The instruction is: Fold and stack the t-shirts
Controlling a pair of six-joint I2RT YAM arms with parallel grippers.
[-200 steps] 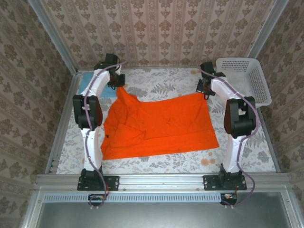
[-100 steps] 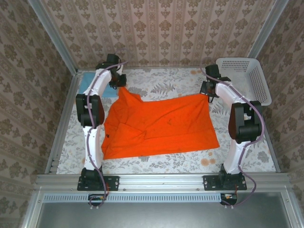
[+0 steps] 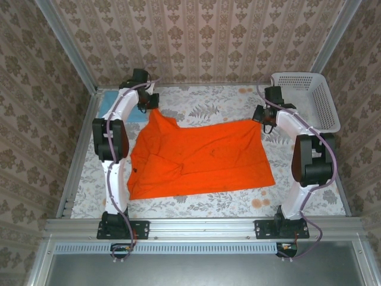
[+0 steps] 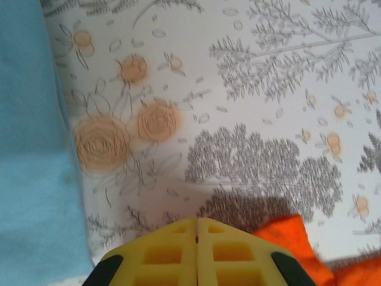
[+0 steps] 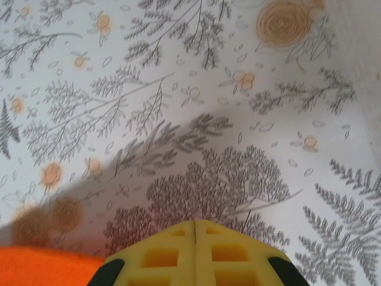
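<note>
The orange t-shirt [image 3: 202,155] lies spread across the middle of the table, its near left part folded over. My left gripper [image 3: 149,106] is shut on its far left corner. In the left wrist view a sliver of orange shows between the closed yellow fingers [image 4: 172,250], with more of the orange t-shirt [image 4: 294,235] to their right. My right gripper [image 3: 262,116] is shut at the far right corner, where the orange t-shirt [image 5: 41,265] runs under the left of its fingers [image 5: 220,253]. The sky-blue t-shirt [image 3: 108,100] lies flat at the far left corner; the left wrist view shows it [image 4: 30,149] at the left edge.
A white lattice basket [image 3: 297,74] stands at the far right corner, just right of the right arm. Metal rails border the floral tablecloth [image 3: 208,107] on the left and near sides. Bare cloth lies beyond the shirt's far edge.
The right gripper has moved to the right, drawing the shirt's far right corner outward. The left gripper has barely shifted at the far left corner.
</note>
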